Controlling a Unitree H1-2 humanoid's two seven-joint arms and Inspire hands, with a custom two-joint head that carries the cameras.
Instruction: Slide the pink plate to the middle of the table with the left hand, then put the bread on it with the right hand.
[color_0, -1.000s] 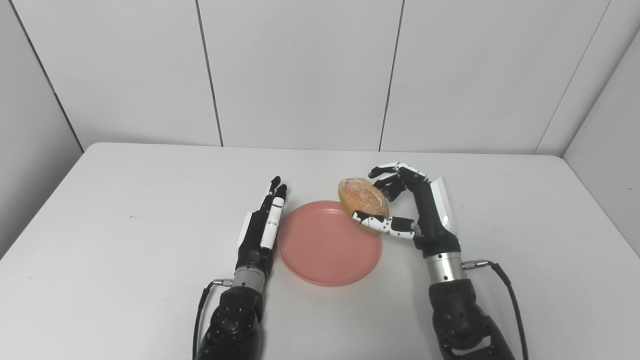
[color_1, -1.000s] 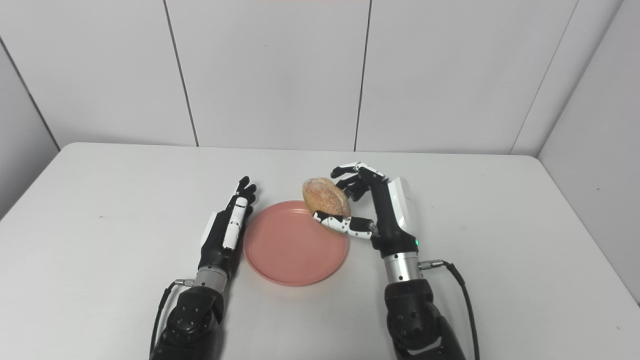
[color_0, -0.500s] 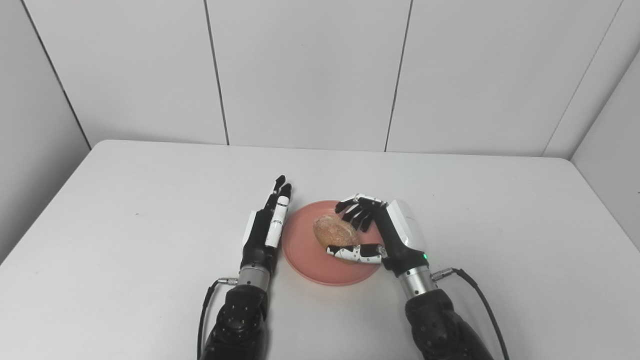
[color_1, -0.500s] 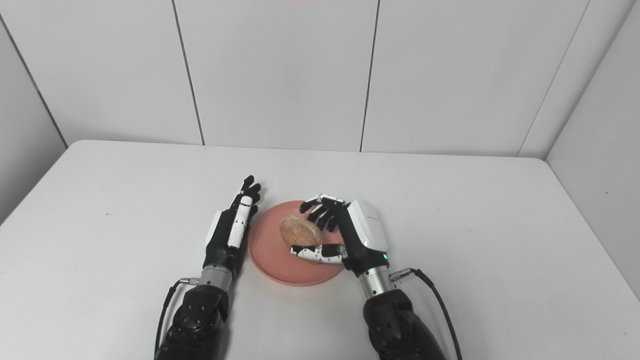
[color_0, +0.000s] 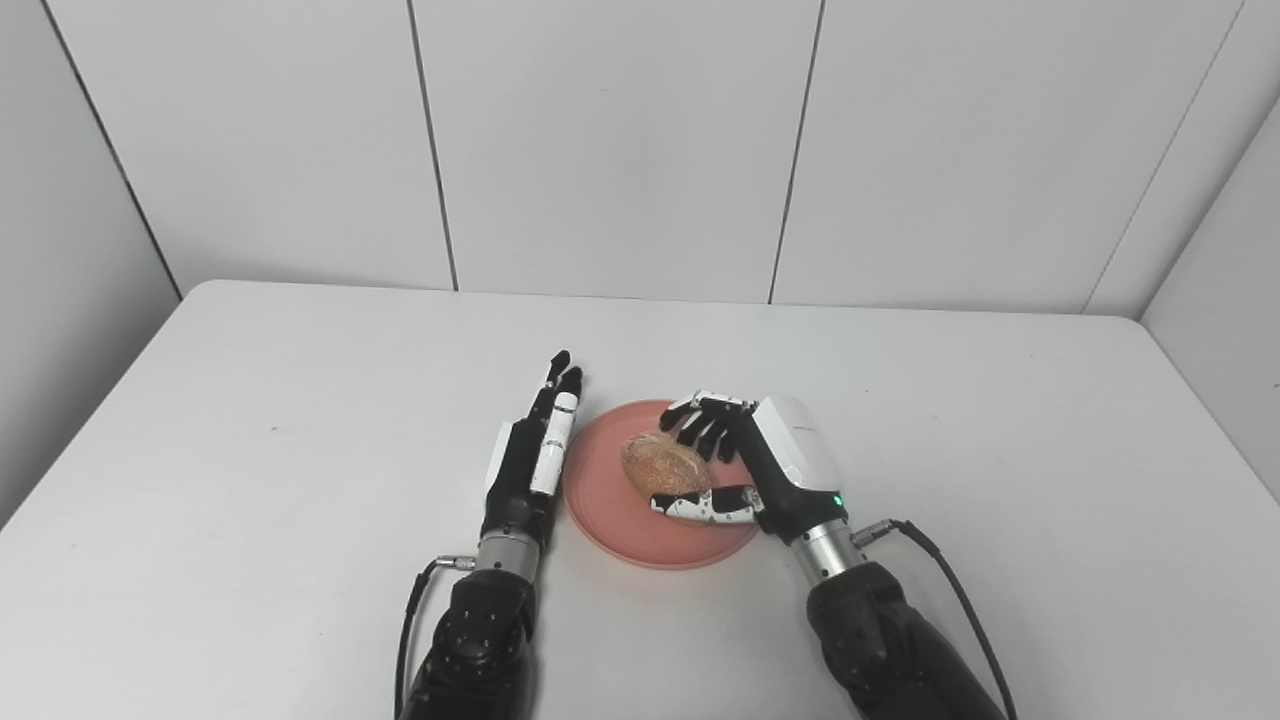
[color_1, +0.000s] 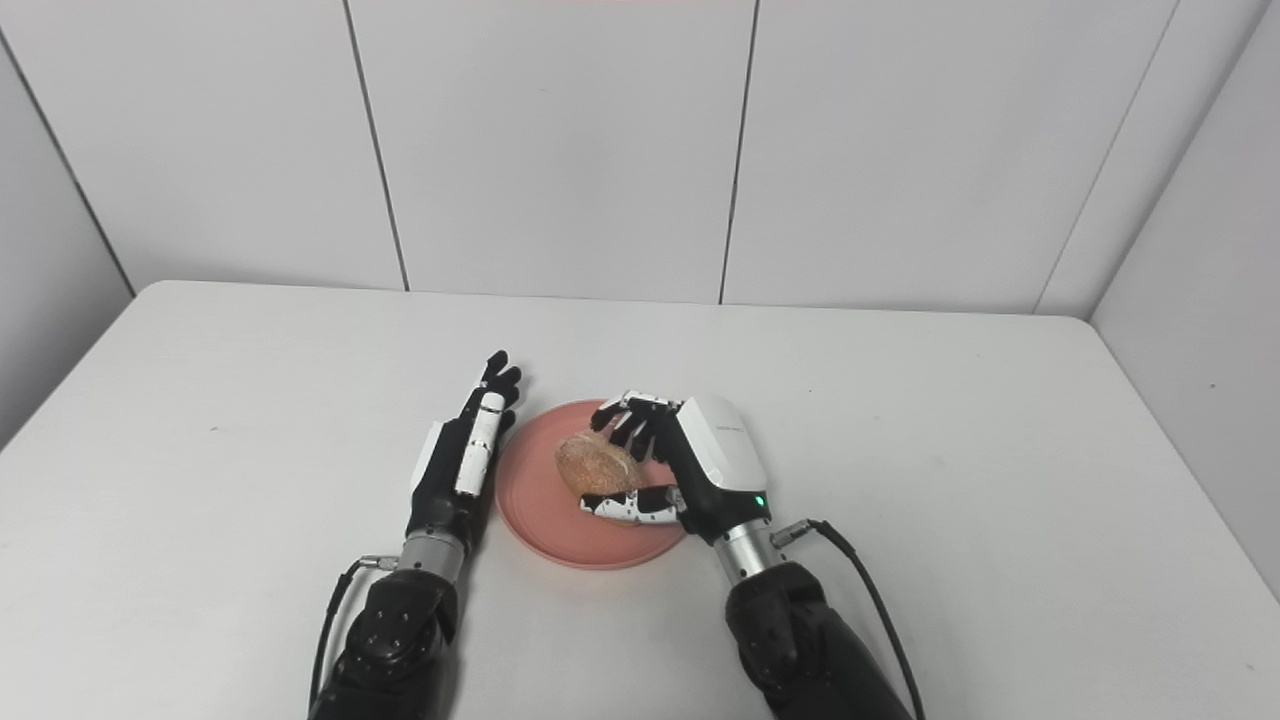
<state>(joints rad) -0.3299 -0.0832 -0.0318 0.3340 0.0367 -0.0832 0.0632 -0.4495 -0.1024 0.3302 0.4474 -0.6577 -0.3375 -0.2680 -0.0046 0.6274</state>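
Observation:
The pink plate (color_0: 600, 500) lies near the middle of the white table. An oval, crusty bread roll (color_0: 662, 466) sits low over the plate's middle; whether it rests on the plate I cannot tell. My right hand (color_0: 760, 468) is shut on the bread, fingers curled over its far side and thumb under its near side. Flat along the plate's left rim lies my left hand (color_0: 530, 455), open, fingers straight and pointing away from me. In the right eye view the bread (color_1: 594, 463) and the plate (color_1: 530, 500) show the same way.
The white table (color_0: 250, 420) stretches wide on both sides, with its far edge against grey wall panels (color_0: 620, 140). A black cable (color_0: 950, 580) trails from my right wrist over the table.
My right hand has carried the bread from above the plate's far right rim down and leftward to the plate's middle, then tilted a little further over. The left hand stayed put. The camera shifted slightly.

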